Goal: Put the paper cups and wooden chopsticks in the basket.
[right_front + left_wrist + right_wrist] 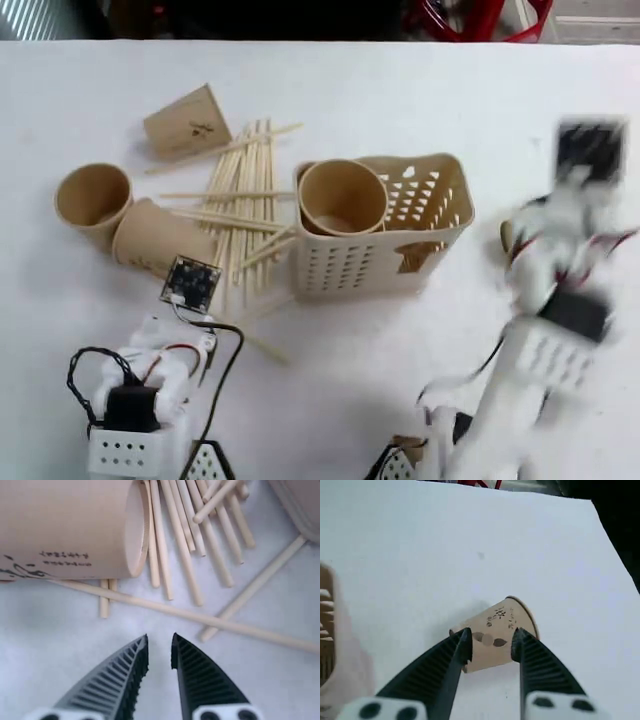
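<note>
Right pincer: the right pincer [491, 644] is open with its jaws apart and holds nothing. It points down at a fallen paper cup [504, 624].
Cup position: the cup lies on its side on the white desk [470, 540], near the basket [400, 240] on the side away from the chopsticks. In the high view it peeks out from behind the right arm [506, 236].
Long axis: the rim faces away from the basket and the base faces towards it. The jaw gap runs roughly along this axis, with one jaw near the narrow end and the other near the rim. I cannot tell whether the jaws touch it yet.
Nearer arm: the right arm is nearer, since the basket stands between this cup and the left arm.
Left pincer: the left pincer [159, 647] is slightly open and empty. Its tips sit just short of a single wooden chopstick [190, 614] lying crosswise, with the chopstick pile [200, 535] and a tipped cup [70, 527] beyond.
Basket: one upright cup [342, 197] is already inside.
</note>
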Robot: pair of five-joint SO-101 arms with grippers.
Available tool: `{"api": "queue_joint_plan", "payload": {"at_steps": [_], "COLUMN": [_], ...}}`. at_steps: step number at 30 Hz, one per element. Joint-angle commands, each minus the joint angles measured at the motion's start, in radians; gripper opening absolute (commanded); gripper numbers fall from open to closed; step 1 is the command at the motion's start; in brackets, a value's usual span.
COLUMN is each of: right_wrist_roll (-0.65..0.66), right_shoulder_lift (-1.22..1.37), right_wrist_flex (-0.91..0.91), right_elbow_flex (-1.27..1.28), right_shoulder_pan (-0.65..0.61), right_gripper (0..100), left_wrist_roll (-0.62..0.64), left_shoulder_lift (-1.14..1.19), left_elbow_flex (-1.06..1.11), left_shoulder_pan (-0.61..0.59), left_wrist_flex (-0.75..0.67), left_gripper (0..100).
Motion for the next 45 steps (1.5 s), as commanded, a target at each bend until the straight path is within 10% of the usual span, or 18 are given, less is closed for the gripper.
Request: {"api": "queue_joint_plan", "payload": {"at_steps": [1,25,45], "right_wrist_roll": [0.071,0.112,0.061], "right_shoulder_lift": [-0.229,0.423,0.317], "right_wrist_flex": [-0.147,-0.690,-0.608], "right_elbow_flex": [0.338,0.334,0.186], "right_shoulder_pan": [-0.030,0.171,0.073], "right_gripper": [15.9,17.3,17.3], "left_wrist_roll": [-0.003,-0.003,-0.003], "left_shoulder_lift": [-0.005,-0.005,-0.005], "left_elbow_flex": [0.000,0.000,0.000], "left_shoulder_pan": [-0.004,-0.004,-0.004], "left_wrist_flex": [0.005,0.005,0.005], "left_gripper": [10,10,10]}}
